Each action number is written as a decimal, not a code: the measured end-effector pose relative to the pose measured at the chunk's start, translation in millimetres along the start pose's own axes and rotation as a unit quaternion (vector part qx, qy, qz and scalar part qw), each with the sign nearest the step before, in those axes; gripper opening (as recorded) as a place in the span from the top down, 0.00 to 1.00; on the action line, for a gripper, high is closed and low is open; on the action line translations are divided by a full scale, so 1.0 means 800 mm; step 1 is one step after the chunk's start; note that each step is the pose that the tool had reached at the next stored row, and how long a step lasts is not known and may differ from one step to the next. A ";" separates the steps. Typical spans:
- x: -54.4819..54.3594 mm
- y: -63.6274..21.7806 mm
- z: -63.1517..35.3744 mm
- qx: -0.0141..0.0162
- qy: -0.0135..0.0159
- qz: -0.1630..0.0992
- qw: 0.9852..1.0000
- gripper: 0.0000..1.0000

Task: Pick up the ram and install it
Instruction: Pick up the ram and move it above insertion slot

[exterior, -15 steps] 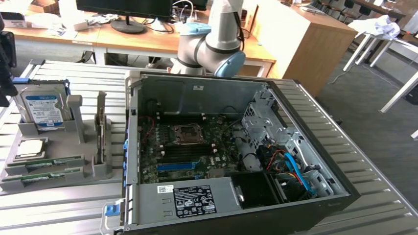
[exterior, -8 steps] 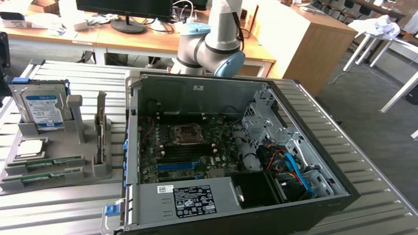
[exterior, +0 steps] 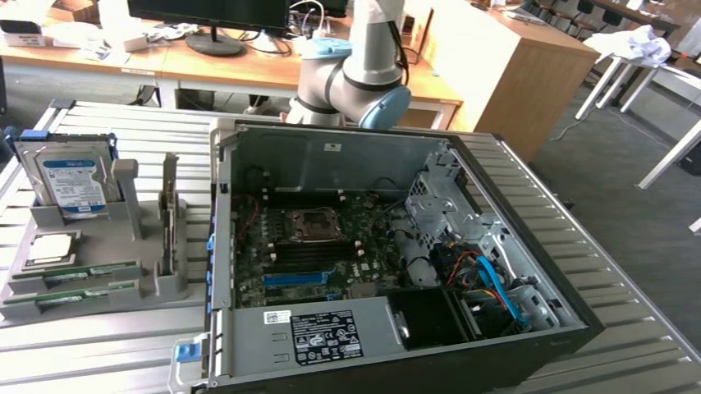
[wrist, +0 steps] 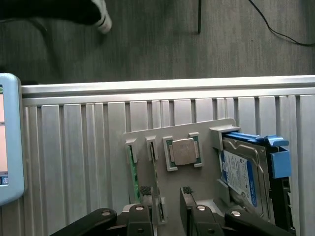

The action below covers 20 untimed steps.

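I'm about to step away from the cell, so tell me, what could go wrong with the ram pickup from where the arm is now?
1. The ram has a twin in the neighbouring slot. The open jaws might catch or nudge the wrong stick.
2. The processor sits just beside them in the same holder, so a drifting descent could bump it.
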<state>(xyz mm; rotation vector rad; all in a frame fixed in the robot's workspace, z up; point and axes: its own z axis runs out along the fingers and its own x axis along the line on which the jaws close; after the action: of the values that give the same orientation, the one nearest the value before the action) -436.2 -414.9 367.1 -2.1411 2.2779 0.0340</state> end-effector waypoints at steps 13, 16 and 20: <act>0.001 0.016 0.004 0.000 0.000 0.000 1.000 0.64; 0.002 0.020 0.005 0.000 0.000 0.000 1.000 0.64; 0.002 0.025 0.007 0.000 0.000 0.000 1.000 0.64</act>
<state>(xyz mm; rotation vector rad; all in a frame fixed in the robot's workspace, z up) -456.4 -415.2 362.0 -2.1411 2.2778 0.0340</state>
